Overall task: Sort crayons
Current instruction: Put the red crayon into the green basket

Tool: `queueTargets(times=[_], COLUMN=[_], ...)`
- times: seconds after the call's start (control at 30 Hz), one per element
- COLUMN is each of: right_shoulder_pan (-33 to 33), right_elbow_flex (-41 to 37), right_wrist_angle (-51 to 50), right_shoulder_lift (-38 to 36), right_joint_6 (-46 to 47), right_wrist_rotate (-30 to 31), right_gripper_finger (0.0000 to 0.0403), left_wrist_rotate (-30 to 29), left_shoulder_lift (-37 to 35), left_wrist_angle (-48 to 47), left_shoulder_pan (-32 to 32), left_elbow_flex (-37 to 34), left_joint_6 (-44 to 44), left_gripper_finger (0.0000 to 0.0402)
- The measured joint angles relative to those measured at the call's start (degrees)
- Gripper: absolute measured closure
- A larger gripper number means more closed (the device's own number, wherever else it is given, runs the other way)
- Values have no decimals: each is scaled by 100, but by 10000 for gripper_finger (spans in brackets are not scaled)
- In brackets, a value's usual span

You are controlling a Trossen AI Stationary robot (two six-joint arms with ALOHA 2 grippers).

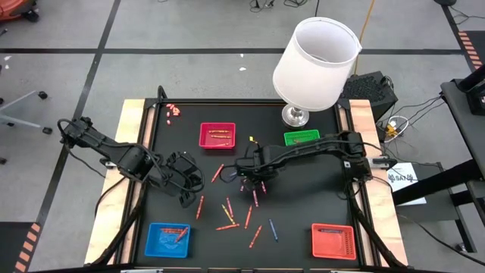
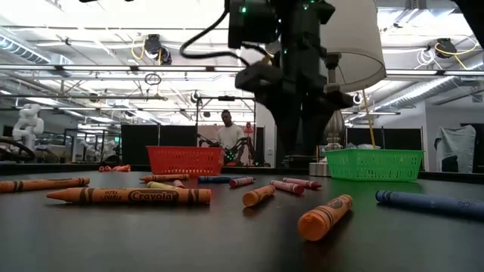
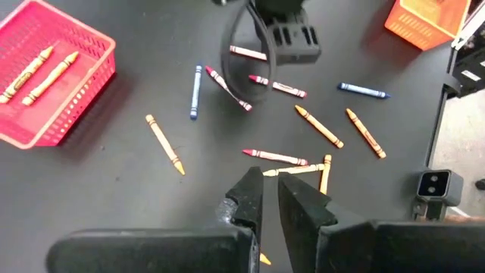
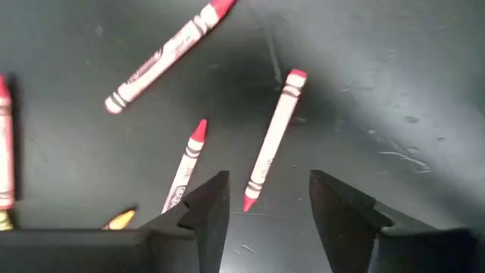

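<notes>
One readable mark — "Crayola" on the near orange crayon [image 2: 128, 196] — nothing else legible.

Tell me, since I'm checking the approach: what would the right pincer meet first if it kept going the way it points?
Most likely the red crayon lying on the black table straight ahead of the open right pincer, its near tip between the fingers, though depth is hard to judge.

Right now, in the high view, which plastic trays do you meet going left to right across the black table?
Blue square plastic tray at the near left corner → pinkish-red square plastic tray at the far side → green plastic tray by the lamp → orange-red square plastic tray at the near right corner.
</notes>
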Motion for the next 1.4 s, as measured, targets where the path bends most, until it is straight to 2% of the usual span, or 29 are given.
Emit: queueTargets(times=[0.53,0.7,1.07,1.4], right_shoulder_pan=[-3,3,24,38], right_elbow_flex=[7,4,2,-20], right_wrist_angle=[331,347,388,418], right_shoulder_lift=[670,675,678,411], right_joint_6=[-429,-369,-271,-514], right_wrist_rotate=[-40,-38,115,-49], right_gripper_finger=[243,280,394,400], left_wrist_rotate=[-61,-24,28,136], left_shoulder_lift=[0,0,0,0], left_wrist_angle=[-68,-63,-155,-163], left_shoulder_pan=[126,188,184,184], left_elbow_flex=[-2,-2,-2,-2], left_joint_6=[186,190,186,190], left_gripper_finger=[359,359,359,359])
